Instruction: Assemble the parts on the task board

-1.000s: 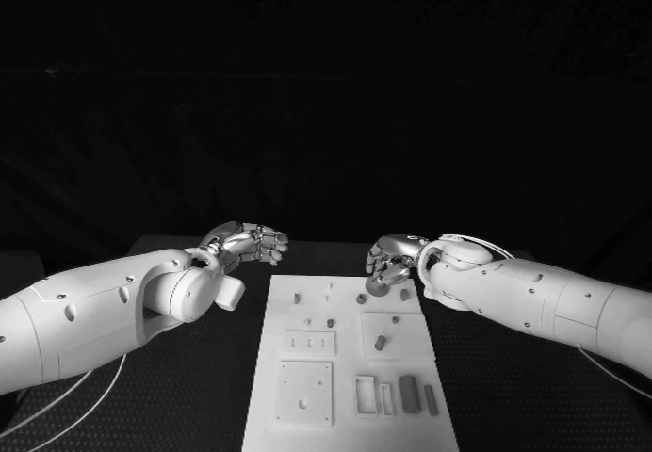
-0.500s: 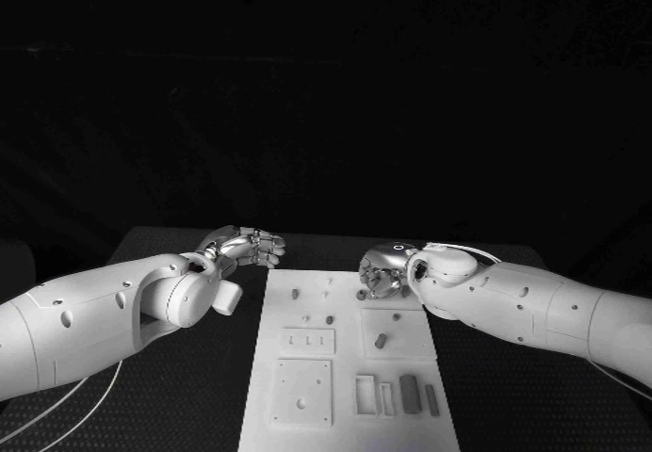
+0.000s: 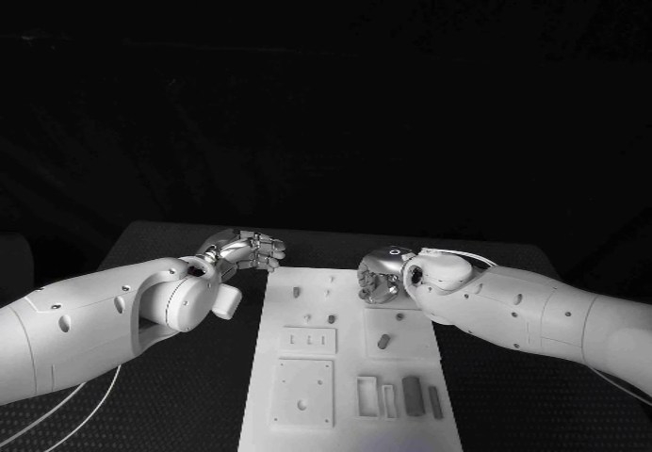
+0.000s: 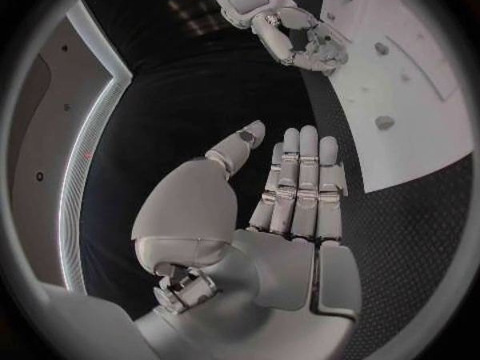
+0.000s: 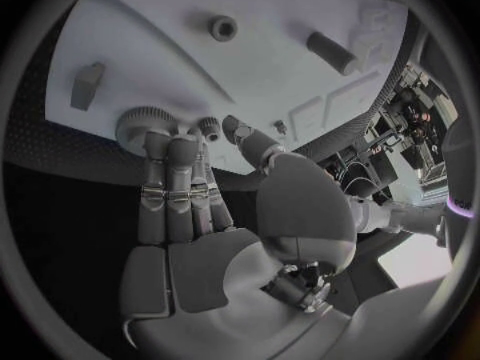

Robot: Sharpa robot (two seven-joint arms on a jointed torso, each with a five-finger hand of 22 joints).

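The white task board [image 3: 347, 372] lies in the middle of the table. My right hand [image 3: 383, 276] hangs low over its far right corner. In the right wrist view, the right hand [image 5: 185, 176] has straight fingers whose tips reach a large grey gear [image 5: 135, 126]. A small gear [image 5: 208, 126] sits between those fingertips and the thumb; I cannot tell whether it is touched. My left hand [image 3: 245, 252] is off the board's far left corner. The left hand [image 4: 295, 184] has flat, straight fingers and holds nothing.
Small pegs [image 3: 297, 293] [image 3: 382, 342] stand on the board, and grey bars [image 3: 411, 395] lie at its near right. A ring-shaped part [image 5: 222, 28], a round peg [image 5: 330, 52] and a small block [image 5: 88, 84] lie beyond the gears. Black table [image 3: 163, 395] surrounds the board.
The camera has shifted a little. My right hand has come down and inward over the board's far right corner. The left hand has hardly moved.
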